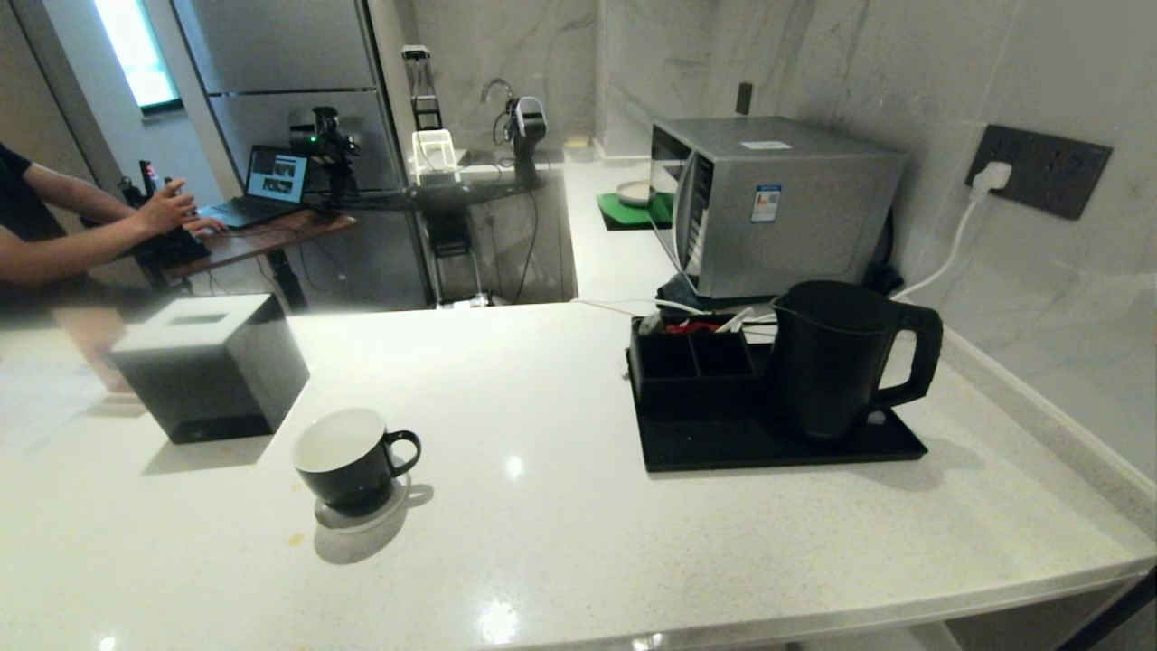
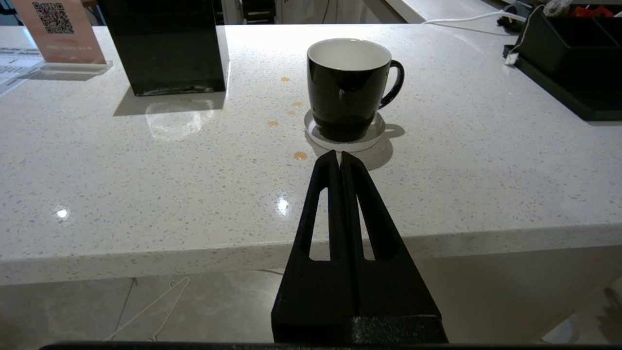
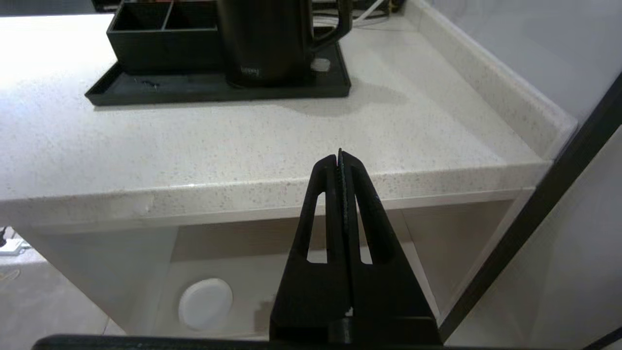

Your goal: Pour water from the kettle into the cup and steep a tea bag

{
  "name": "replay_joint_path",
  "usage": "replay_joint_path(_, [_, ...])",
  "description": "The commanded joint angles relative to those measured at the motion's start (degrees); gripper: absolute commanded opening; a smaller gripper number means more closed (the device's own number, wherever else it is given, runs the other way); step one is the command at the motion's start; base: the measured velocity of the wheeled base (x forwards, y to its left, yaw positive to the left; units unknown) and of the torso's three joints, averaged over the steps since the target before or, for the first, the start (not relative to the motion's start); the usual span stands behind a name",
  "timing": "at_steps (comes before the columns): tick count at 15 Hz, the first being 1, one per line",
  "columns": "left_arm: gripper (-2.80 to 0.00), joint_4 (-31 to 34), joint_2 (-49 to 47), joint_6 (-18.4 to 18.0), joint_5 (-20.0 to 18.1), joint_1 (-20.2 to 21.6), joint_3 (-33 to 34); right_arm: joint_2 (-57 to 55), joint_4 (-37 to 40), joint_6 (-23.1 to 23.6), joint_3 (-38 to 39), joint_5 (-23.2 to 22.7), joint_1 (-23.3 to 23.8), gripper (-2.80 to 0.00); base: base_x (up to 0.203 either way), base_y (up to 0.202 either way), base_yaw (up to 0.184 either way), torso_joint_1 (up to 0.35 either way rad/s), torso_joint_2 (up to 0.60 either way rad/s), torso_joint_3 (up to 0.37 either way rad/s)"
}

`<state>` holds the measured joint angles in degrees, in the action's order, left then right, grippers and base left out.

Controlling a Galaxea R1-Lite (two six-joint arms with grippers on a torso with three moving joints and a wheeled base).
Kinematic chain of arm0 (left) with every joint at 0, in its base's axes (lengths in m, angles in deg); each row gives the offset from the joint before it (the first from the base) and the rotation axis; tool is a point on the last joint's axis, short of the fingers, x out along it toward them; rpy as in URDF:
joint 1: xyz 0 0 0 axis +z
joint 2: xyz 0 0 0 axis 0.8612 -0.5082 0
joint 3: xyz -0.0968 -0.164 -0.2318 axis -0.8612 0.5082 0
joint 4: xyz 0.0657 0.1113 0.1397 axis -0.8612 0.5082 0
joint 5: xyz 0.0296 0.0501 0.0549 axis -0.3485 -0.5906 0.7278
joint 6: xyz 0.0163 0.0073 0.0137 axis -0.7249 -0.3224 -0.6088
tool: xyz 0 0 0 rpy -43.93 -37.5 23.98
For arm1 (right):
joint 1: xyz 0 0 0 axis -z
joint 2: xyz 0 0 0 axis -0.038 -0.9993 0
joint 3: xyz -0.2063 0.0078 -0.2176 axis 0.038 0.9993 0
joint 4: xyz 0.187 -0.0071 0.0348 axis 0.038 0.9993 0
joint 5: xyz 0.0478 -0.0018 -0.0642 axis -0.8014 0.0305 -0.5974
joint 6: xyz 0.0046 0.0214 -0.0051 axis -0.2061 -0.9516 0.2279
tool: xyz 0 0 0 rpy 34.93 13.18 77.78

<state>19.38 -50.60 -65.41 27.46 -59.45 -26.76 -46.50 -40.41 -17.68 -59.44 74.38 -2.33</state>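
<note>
A small glossy black cup (image 1: 351, 461) (image 2: 349, 90) with a white inside stands on a round white coaster at the near left of the white counter. The tall matte-black kettle (image 1: 836, 357) (image 3: 269, 41) stands on a low black tray (image 1: 777, 443) (image 3: 214, 87) at the right, its loop handle to the right. My left gripper (image 2: 339, 154) is shut and empty, hanging before the counter's front edge, short of the cup. My right gripper (image 3: 339, 154) is also shut and empty, off the counter's front edge, in line with the kettle. No tea bag or water shows.
A black tissue box (image 1: 212, 366) (image 2: 165, 46) stands left of the cup. A black compartment box (image 1: 691, 362) sits on the tray beside the kettle. A microwave (image 1: 773, 203) stands behind. Small brownish drops (image 2: 300, 155) dot the counter. A person's hands (image 1: 167, 212) work at a far desk.
</note>
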Motion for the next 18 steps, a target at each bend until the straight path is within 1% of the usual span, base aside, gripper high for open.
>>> replay_joint_path(1, [-2.8,0.0,-0.1,0.0,0.0,0.0,0.0,-0.1,-0.2,0.0,0.1,0.0,0.0,-2.8,0.0,0.0,0.0,0.0,0.0,0.0])
replay_joint_path(3, [-2.8,0.0,-0.1,0.0,0.0,0.0,0.0,-0.6,-0.5,0.3,0.0,0.1,0.0,-2.8,0.0,0.0,0.0,0.0,0.0,0.0])
replay_joint_path(5, [-2.8,0.0,-0.1,0.0,0.0,0.0,0.0,-4.7,-2.6,1.4,-0.1,0.0,0.1,-2.8,0.0,0.0,0.0,0.0,0.0,0.0])
replay_joint_path(7, [-2.8,0.0,-0.1,0.0,0.0,0.0,0.0,-13.2,-7.6,2.3,-0.5,-0.1,0.1,-2.8,0.0,0.0,0.0,0.0,0.0,0.0])
replay_joint_path(9, [-2.8,0.0,-0.1,0.0,0.0,0.0,0.0,-24.5,-14.9,3.0,-2.1,-0.3,0.4,-2.8,0.0,0.0,0.0,0.0,0.0,0.0])
replay_joint_path(11, [-2.8,0.0,-0.1,0.0,0.0,0.0,0.0,-34.9,-21.6,4.1,-5.7,-1.4,2.0,-2.8,0.0,0.0,0.0,0.0,0.0,0.0])
replay_joint_path(12, [-2.8,0.0,-0.1,0.0,0.0,0.0,0.0,-39.3,-24.0,4.6,-9.3,-2.7,3.0,-2.8,0.0,0.0,0.0,0.0,0.0,0.0])
replay_joint_path(15, [-2.8,0.0,-0.1,0.0,0.0,0.0,0.0,-48.5,-27.0,6.2,-17.5,-4.9,6.3,-2.8,0.0,0.0,0.0,0.0,0.0,0.0])
replay_joint_path(16, [-2.8,0.0,-0.1,0.0,0.0,0.0,0.0,-50.3,-27.4,6.6,-19.1,-5.1,7.2,-2.8,0.0,0.0,0.0,0.0,0.0,0.0])
replay_joint_path(18, [-2.8,0.0,-0.1,0.0,0.0,0.0,0.0,-53.5,-27.9,7.0,-19.8,-5.2,7.4,-2.8,0.0,0.0,0.0,0.0,0.0,0.0])
